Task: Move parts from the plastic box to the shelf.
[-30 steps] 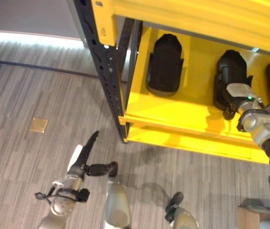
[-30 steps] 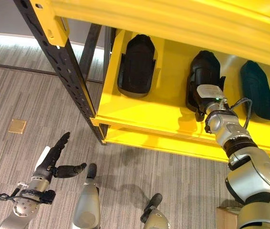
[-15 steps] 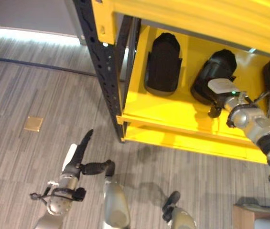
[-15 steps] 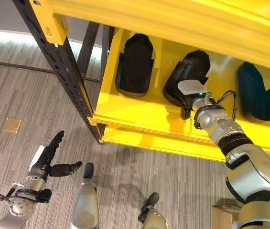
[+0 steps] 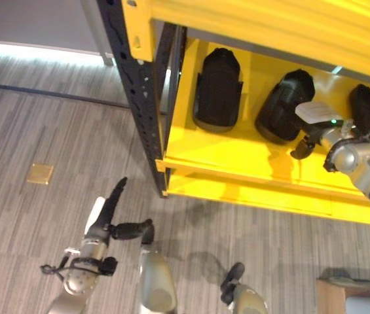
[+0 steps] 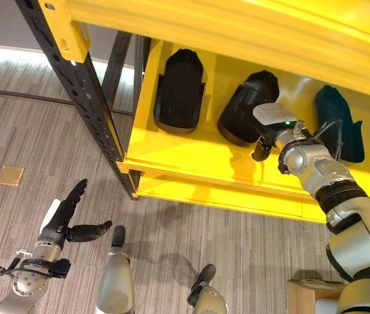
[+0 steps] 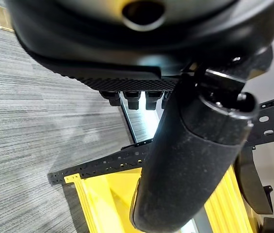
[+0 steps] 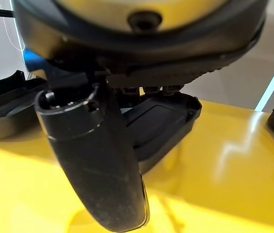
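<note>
Three black parts lie on the yellow shelf: a left part, a middle part leaning to the right, and a right part. My right hand reaches into the shelf at the middle part's near right edge. In the right wrist view its thumb sticks out free above the yellow board, and its straight fingers end at the rim of that part. It holds nothing. My left hand hangs low over the floor, open, with the thumb spread.
A black perforated shelf post stands at the shelf's left corner. A yellow beam crosses above the opening. A brass plate sits in the grey carpet, and a cardboard box is at the lower right.
The middle part has turned from upright to leaning right. My right hand has let it go and drawn back to the right. The left hand has stayed put.
</note>
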You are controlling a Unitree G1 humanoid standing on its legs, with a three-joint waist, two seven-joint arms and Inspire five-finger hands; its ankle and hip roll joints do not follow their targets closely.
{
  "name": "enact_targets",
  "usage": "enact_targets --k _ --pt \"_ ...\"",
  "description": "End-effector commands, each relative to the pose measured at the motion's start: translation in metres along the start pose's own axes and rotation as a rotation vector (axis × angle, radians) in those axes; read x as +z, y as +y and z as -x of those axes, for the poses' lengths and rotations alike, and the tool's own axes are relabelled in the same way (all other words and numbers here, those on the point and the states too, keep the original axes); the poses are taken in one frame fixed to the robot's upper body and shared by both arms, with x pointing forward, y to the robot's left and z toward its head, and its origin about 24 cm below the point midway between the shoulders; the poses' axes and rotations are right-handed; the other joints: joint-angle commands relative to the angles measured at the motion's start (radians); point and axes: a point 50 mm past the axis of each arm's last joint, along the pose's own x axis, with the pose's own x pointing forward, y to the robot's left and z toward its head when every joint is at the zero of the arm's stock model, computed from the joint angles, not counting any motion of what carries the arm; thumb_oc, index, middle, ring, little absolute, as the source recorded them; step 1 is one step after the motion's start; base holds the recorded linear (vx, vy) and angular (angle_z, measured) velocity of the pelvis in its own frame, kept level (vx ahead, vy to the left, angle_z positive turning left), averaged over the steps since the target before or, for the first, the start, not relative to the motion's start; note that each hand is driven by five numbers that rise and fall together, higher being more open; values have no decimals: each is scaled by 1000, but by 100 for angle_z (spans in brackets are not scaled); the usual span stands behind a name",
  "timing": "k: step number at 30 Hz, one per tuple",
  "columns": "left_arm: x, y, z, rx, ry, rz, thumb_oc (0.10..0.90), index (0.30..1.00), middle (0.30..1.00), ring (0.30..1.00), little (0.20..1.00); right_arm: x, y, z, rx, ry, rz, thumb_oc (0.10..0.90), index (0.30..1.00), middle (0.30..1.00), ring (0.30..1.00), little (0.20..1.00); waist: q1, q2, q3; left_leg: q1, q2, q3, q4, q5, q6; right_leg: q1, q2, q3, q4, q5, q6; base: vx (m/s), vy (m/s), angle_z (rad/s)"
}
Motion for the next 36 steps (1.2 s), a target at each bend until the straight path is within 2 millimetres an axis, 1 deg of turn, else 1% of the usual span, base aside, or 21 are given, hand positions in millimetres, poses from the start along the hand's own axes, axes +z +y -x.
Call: enact_targets --k 1,3,5,9,10,14,20,31,36 --pt "24 19 3 65 -146 -18 900 1000 1000 1000 1000 -9 -41 2 -135 18 -8 900 1000 1000 1000 1000 -4 -41 -74 -34 9 -3 -67 83 32 23 -6 38 81 -42 -1 0 0 0" --pt "24 18 3 67 -145 -19 900 1000 1000 1000 1000 -11 -36 4 -113 20 0 900 1000 1000 1000 1000 -6 -44 -76 -33 9 -3 -68 83 31 24 -4 39 78 -42 -2 0 0 0" --pt "23 18 4 68 -141 -25 900 1000 1000 1000 1000 -13 -26 7 -71 20 20 900 1000 1000 1000 1000 -9 -47 -78 -30 12 -2 -70 82 31 28 -2 36 77 -43 0 0 0 0" --pt "23 18 4 70 -141 -27 900 1000 1000 1000 1000 -14 -20 8 -51 22 23 900 1000 1000 1000 1000 -9 -48 -77 -28 12 -3 -70 81 31 30 0 38 77 -43 0 0 0 0" --pt "23 18 5 66 -139 -32 900 1000 1000 1000 1000 -14 -14 9 -21 18 38 900 1000 1000 1000 1000 -9 -50 -76 -28 13 -3 -69 81 31 30 1 37 76 -44 0 0 0 0" --pt "22 18 6 65 -136 -33 900 1000 1000 1000 1000 -15 -7 11 5 22 53 900 1000 1000 1000 1000 -7 -51 -73 -31 15 -5 -70 82 32 30 4 37 73 -43 0 0 0 0" --pt "21 19 8 68 -128 -39 900 1000 1000 1000 1000 -16 1 12 48 22 108 900 1000 1000 1000 1000 1 -57 -67 -29 16 -8 -70 78 31 36 7 34 71 -46 1 0 0 0" --pt "19 22 9 79 -120 -52 900 1000 1000 1000 1000 -14 2 13 77 -1 161 900 1000 1000 1000 1000 8 -67 -66 -35 13 -15 -73 82 33 36 10 26 67 -41 0 0 0 0" --pt "19 24 9 93 -120 -60 900 1000 1000 1000 1000 -18 4 16 108 -2 240 900 1000 1000 1000 1000 12 -75 -66 -34 14 -15 -74 80 32 41 11 24 65 -42 1 0 0 0"
